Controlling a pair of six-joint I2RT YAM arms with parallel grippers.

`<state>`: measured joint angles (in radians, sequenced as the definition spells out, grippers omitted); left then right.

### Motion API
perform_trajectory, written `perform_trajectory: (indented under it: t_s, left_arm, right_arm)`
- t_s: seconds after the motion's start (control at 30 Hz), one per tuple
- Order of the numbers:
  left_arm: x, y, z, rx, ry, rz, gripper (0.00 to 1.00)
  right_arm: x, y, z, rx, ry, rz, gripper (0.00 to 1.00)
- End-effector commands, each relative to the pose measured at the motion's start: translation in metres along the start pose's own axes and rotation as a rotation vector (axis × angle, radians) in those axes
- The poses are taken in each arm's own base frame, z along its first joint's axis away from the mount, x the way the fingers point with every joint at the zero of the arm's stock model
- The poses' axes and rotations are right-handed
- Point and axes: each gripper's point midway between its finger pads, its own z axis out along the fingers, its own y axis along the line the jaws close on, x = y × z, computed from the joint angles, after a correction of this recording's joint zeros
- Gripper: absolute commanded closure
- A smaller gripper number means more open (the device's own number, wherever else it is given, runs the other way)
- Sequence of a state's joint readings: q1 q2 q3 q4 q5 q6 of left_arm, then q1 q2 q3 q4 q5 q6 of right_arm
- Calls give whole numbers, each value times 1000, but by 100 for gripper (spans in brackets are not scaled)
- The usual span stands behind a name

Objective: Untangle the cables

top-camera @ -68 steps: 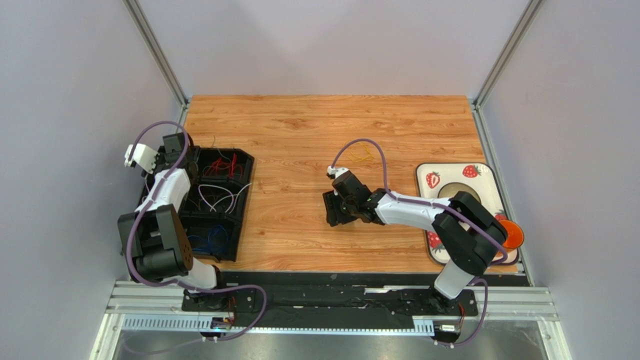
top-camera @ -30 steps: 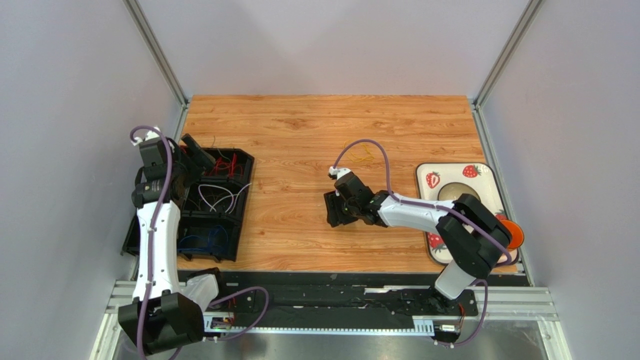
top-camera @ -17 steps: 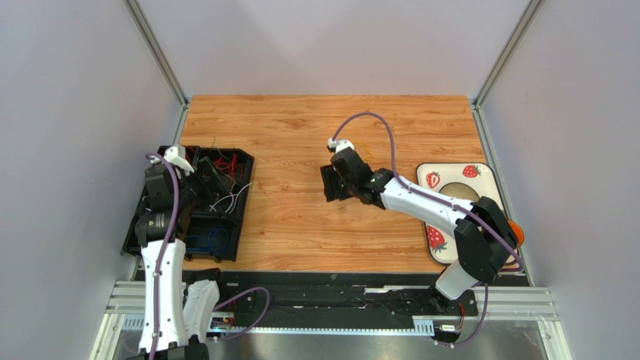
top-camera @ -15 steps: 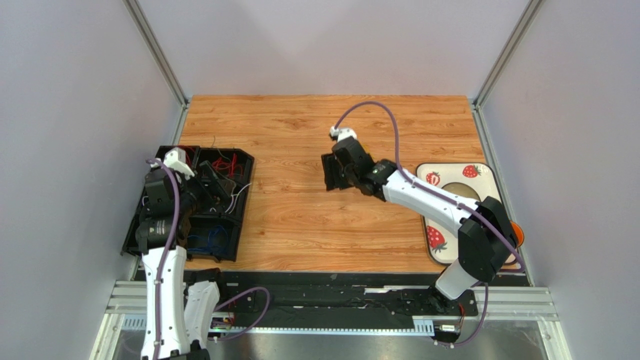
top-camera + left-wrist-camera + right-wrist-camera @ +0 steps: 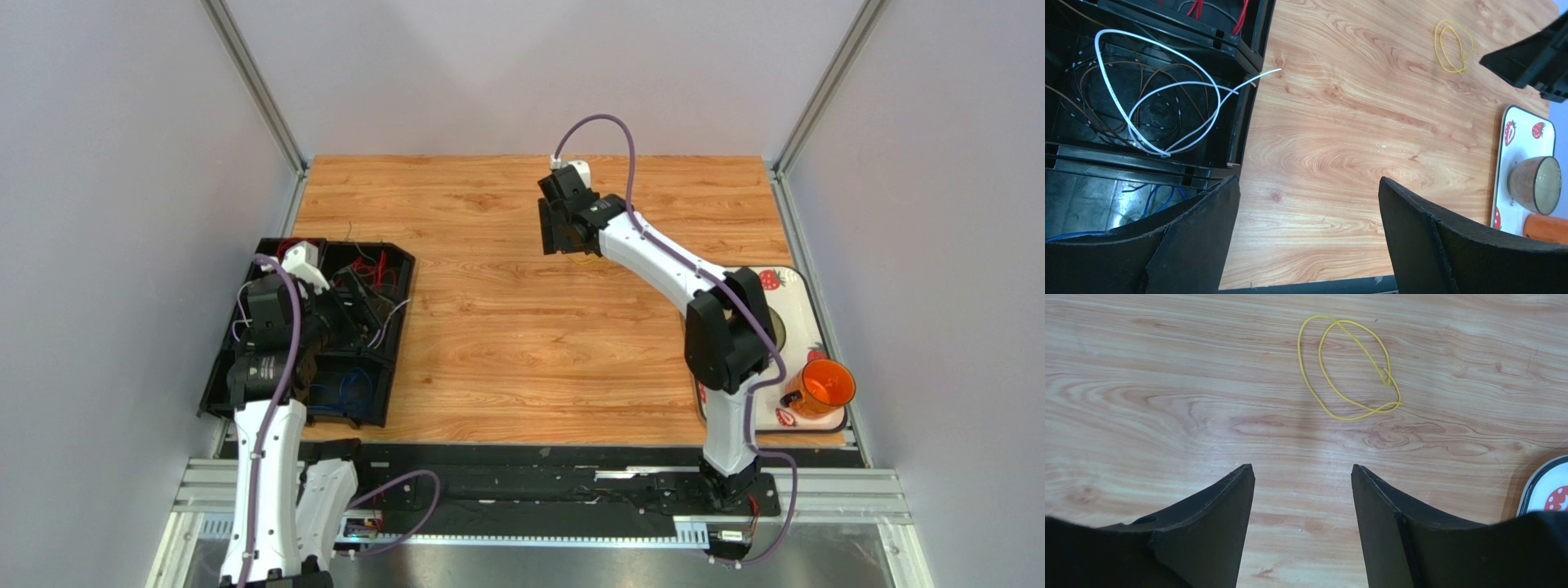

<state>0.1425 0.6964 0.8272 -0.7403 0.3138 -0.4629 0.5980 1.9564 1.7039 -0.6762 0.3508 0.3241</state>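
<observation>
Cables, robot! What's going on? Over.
Left gripper open, empty, by black tray. Right gripper open, yellow cable loose on table ahead. White cable looped in tray, end poking over rim. Nothing blocking.

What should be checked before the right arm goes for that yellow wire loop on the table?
1. Right gripper open, empty: ok.
2. Yellow wire lying alone on the table: ok.
3. Wire lined up with the gap: not ok, it sits ahead and off to one side.
4. Loop free of knots: cannot tell.
5. Left gripper open, empty: ok.
6. White wire wholly inside black tray: not ok, one end pokes over the edge.
</observation>
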Motion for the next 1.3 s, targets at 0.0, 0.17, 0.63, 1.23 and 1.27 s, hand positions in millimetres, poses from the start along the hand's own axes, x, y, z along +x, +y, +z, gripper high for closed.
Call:
perform_trajectory:
  t_s: [0.0,0.17,0.63,1.23,1.27]
  left_arm:
    - [-5,-8,-1,42,-12,32,9]
    - [-5,-9,-1,46,-18,33,11]
    - [-7,-8,-1,40,-24,36,13]
    - [-7,-5,1,25,-21,31,14]
    - [-7,-5,1,27,-20,32,14]
  right_arm:
    - [-7,-20,16,54,38,10,36]
    - [-10,-29,40,69,61,11,36]
    - [-24,-47,89,160,49,-15,37]
    - [-26,-67,122,186,67,25,57]
    - [-27,-66,122,181,66,26,58]
